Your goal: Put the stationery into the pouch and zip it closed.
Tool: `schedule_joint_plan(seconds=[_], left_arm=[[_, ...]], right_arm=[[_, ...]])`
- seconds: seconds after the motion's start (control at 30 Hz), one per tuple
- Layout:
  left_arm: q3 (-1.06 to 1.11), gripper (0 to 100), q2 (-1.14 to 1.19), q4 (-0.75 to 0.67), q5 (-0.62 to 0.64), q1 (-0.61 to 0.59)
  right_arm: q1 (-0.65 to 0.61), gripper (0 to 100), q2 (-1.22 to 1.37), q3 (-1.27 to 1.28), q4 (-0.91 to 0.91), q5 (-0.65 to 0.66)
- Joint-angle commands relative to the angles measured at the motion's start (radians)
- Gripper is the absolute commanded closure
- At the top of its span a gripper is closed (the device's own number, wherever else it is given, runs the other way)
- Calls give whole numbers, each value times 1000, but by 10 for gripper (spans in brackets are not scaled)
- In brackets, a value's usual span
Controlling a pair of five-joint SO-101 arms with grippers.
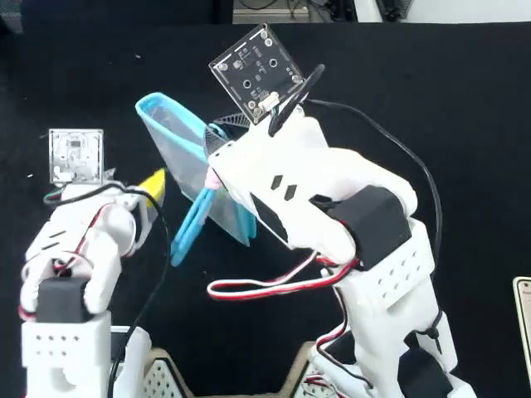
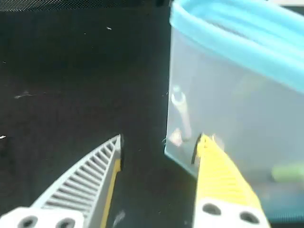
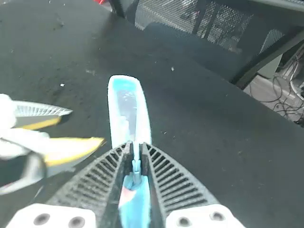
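Your right gripper [image 3: 135, 148] clenches the translucent blue-rimmed plastic pouch [image 1: 184, 153] mid-frame, probably steadying it so your spread-open left gripper [image 2: 160, 139] can take its corner.

The right arm [image 1: 332, 199] rises from the near edge of the surface and leans toward its middle. The right end effector [image 3: 135, 146] has both fingers pressed together on the pouch [image 3: 124, 102]. The left arm [image 1: 79, 249] stands by the near left corner, and the left end effector [image 2: 160, 140] has its fingers wide apart.
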Motion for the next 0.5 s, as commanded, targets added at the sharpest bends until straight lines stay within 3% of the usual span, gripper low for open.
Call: schedule_joint_plan(seconds=[0.0, 0.23, 0.47], left_arm=[[62, 747, -3, -229, 74, 1], [97, 746, -3, -376, 127, 5], [94, 746, -2, -422, 124, 113]], right_arm=[[-68, 988, -24, -54, 63, 23], [-129, 988, -27, -53, 107, 192], [-127, 988, -25, -61, 152, 305]])
